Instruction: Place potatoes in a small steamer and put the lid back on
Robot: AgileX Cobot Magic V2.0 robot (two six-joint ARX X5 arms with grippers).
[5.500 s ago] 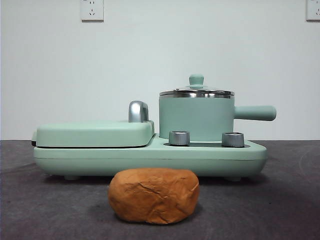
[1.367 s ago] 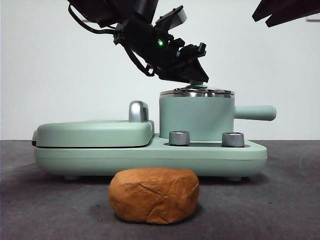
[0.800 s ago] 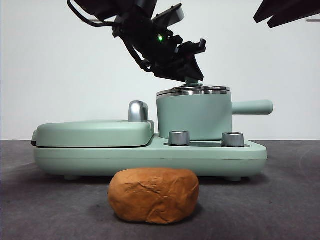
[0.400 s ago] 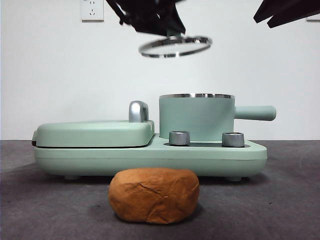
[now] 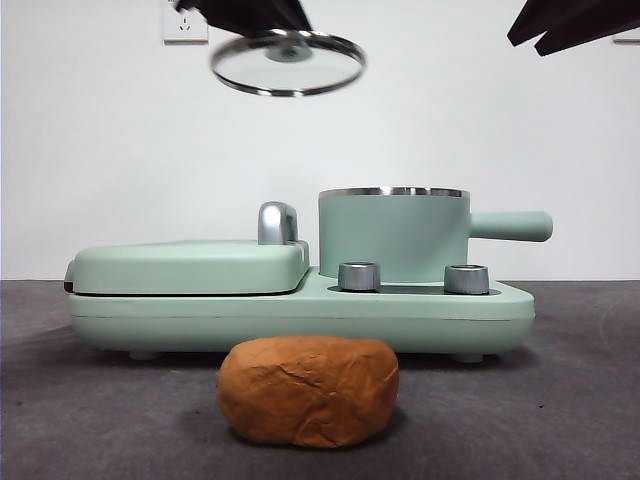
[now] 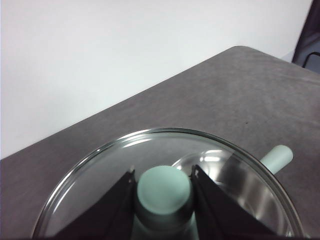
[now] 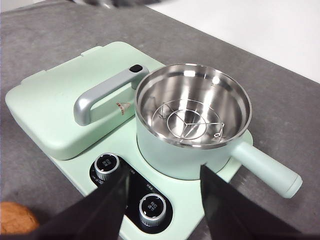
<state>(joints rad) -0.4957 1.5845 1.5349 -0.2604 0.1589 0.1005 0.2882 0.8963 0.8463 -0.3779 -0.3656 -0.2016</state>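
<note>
Grey cloth covers the table (image 5: 80, 420), and a plain white wall with a socket (image 5: 184, 22) stands behind it.

Seen from the front, going left to right: the flat griddle cover (image 5: 185, 266) with its chrome handle (image 5: 277, 222), then the small steamer (image 5: 393, 233) standing open on the mint-green base (image 5: 300, 318), its side handle pointing right, two steel knobs (image 5: 358, 276) in front of it. The potato lies on the cloth just before the base, untouched.

High above the griddle hangs the lid (image 5: 288, 62), tilted, well apart from the pot. The left wrist view shows what the front one hides: the left gripper (image 6: 164, 186) has its jaws pressed to either side of the lid's mint knob, the steamer's steel inside glinting through the glass beneath.

The right gripper (image 7: 162, 197) shows at the front only as a dark tip in the top right corner. Its own camera shows the jaws spread wide, hanging over the knobs with the pot just beyond them, and a wire rack (image 7: 191, 122) inside on the pot's floor.
</note>
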